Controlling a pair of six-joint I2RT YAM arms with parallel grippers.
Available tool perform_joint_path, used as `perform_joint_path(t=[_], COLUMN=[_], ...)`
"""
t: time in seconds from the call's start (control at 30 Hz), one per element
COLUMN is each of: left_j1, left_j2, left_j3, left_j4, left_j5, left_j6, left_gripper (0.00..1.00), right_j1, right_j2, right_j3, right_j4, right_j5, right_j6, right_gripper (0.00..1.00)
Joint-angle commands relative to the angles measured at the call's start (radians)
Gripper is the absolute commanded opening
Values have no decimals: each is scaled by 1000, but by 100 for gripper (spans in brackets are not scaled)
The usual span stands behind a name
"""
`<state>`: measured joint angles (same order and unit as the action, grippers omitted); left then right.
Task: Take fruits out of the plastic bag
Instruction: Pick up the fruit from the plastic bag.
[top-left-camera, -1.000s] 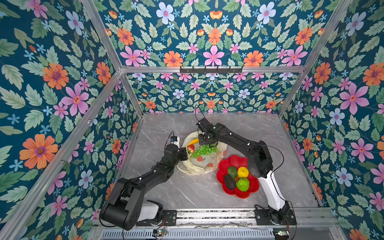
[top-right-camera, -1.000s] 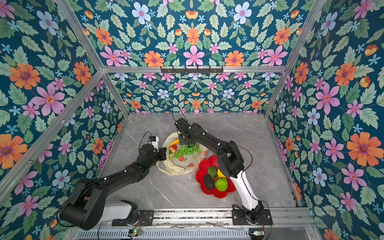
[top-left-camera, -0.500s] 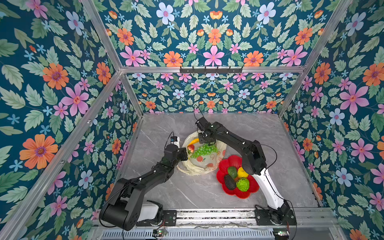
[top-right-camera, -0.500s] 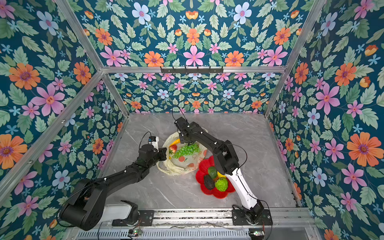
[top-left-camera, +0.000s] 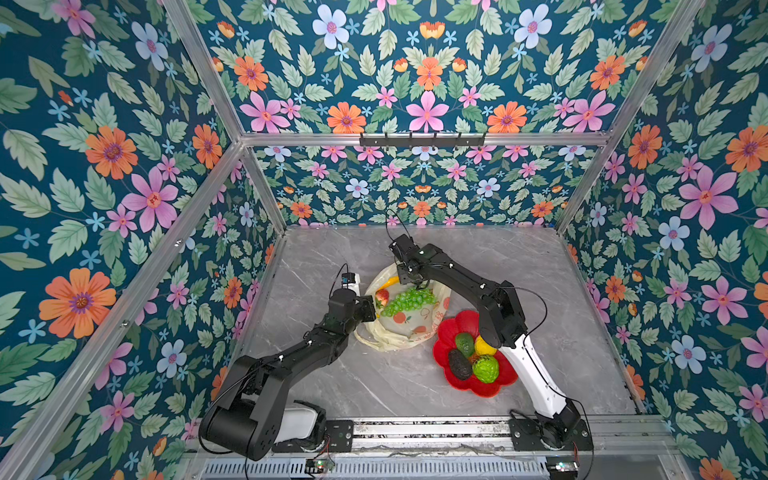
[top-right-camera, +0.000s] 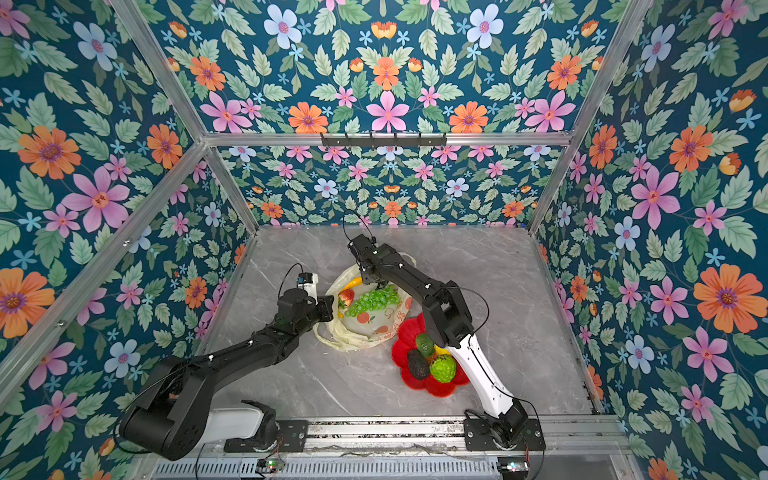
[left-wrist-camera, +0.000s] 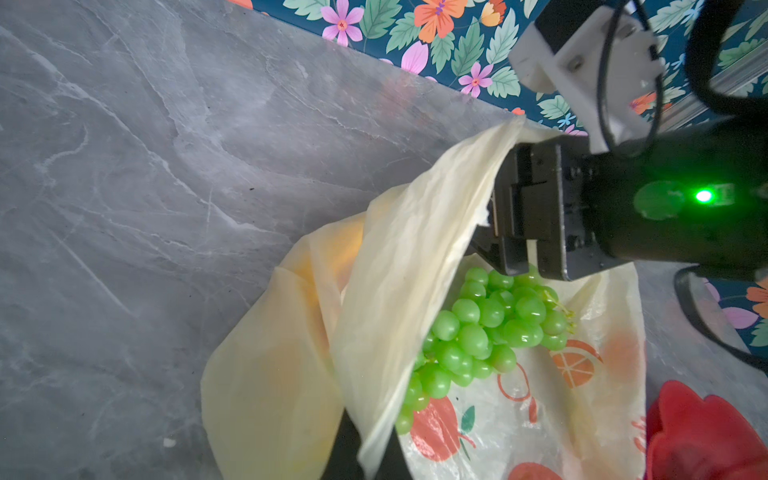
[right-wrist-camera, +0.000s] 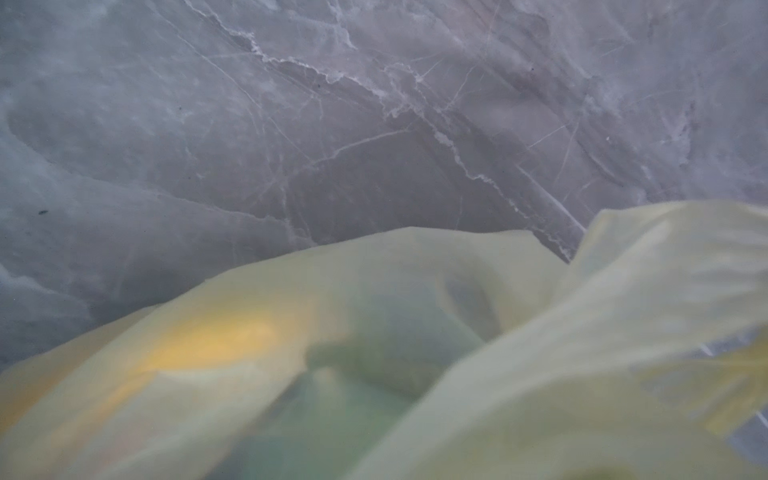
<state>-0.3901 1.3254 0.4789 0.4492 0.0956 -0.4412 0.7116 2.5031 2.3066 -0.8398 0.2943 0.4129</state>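
Marble table (top-left-camera: 374, 386) bears plastic bag (top-left-camera: 400, 329).

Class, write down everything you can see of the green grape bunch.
The green grape bunch is a glossy, plastic-looking cluster of round bright green grapes with a thin stem. It lies in the open plastic bag, on its printed lower sheet, beside the strawberry. The right gripper is just behind it.

Left arm (top-left-camera: 291, 361): black boxy links, rounded joint housings, white base segment (top-left-camera: 297, 422).
Right arm (top-left-camera: 465, 282): black upper links, white lower link (top-left-camera: 534, 372), black base.
Left gripper (left-wrist-camera: 368, 459): two black fingers.
Cables (left-wrist-camera: 692, 309): thin black leads looping at wrists and elbow.
Camera mounts (left-wrist-camera: 582, 50): white blocks on both wrists, one showing a screw.
Indicator (left-wrist-camera: 703, 195): green lamp lit on right wrist housing.
Base plates (top-left-camera: 523, 432): black, with screws.
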Motion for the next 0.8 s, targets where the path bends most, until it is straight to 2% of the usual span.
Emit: perform_joint_path(t=[0.0, 0.33, 0.77], left_j1=[-1, 0, -1], left_j2=[2, 4, 7], left_j3=[7, 7, 7], left_j4=[6, 6, 8], left_j5=[0, 2, 6], left_j6=[7, 7, 7], left_gripper=[0, 0, 0], right_j1=[1, -10, -11], right_j2=[15, 52, 74], right_j3=[15, 60, 94], right_j4=[-25, -31, -4], right_j5=[-7, 10, 95], right_j6=[1, 17, 4], right_gripper=[73, 75, 66])
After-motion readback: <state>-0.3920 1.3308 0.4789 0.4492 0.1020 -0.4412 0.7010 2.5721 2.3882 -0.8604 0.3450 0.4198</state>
